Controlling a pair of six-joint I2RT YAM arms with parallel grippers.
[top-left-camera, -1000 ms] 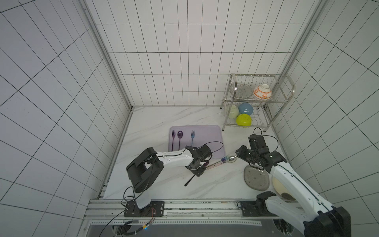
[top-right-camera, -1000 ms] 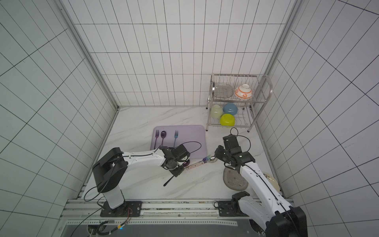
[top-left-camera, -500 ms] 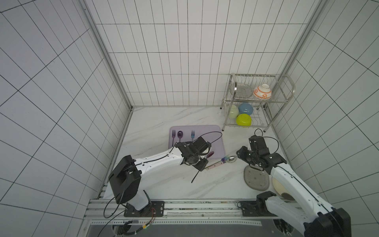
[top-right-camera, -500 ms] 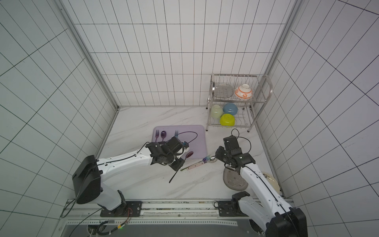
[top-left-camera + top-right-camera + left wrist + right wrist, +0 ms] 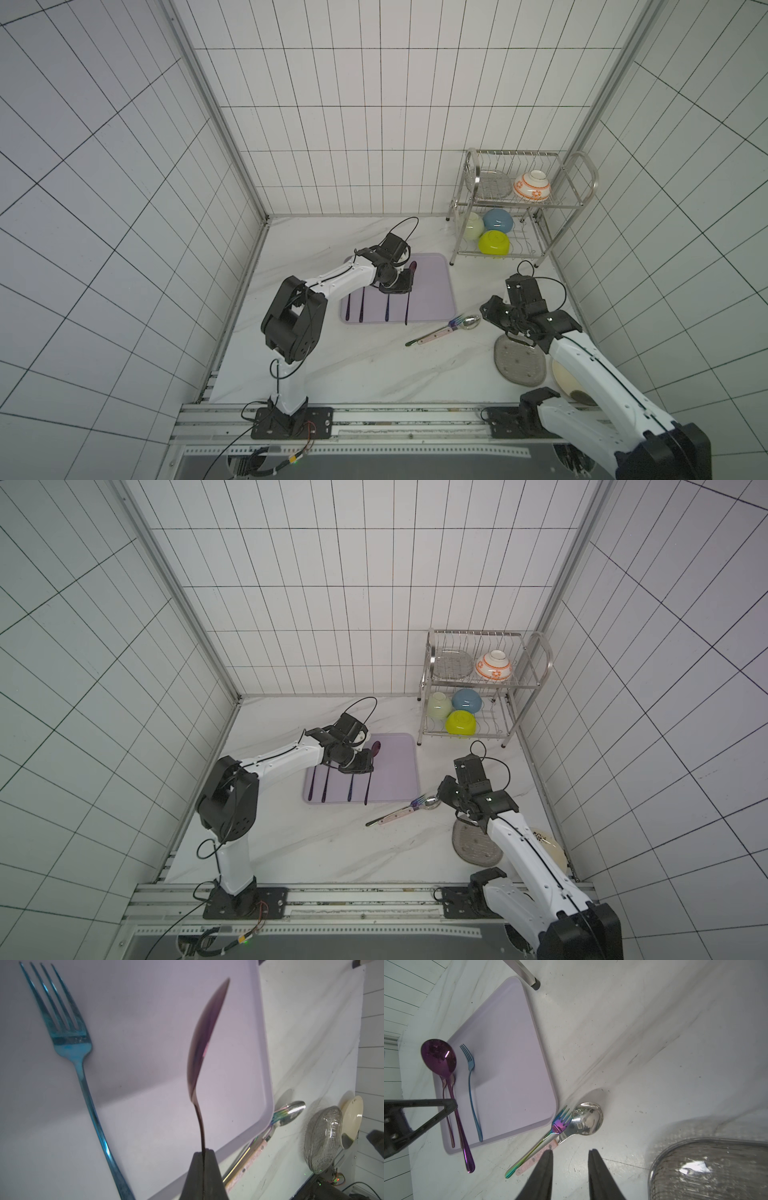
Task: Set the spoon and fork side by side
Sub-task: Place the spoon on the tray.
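My left pincer (image 5: 204, 1152): clamped on purple spoon (image 5: 204, 1043), over tray (image 5: 145, 1022), beside blue fork (image 5: 70, 1043). My right pincer (image 5: 570, 1152): apart, empty, near rainbow fork (image 5: 560, 1124).

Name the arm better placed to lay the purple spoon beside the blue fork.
Left: the left tool grips the purple spoon over the tray, beside the blue fork. The right tool is open, empty, off the tray.

Three forks are counted: a blue fork (image 5: 470, 1076), a pink fork (image 5: 450, 1132) and a rainbow fork (image 5: 559, 1122). Two spoons are seen, a purple spoon (image 5: 439, 1059) and a silver spoon (image 5: 586, 1119), plus one handle (image 5: 361, 305) with its head hidden. At 2 o'clock, four bowls (image 5: 532, 187) are counted in one rack (image 5: 515, 153). Two glass dishes (image 5: 519, 359) and one tray (image 5: 432, 291) are also counted.
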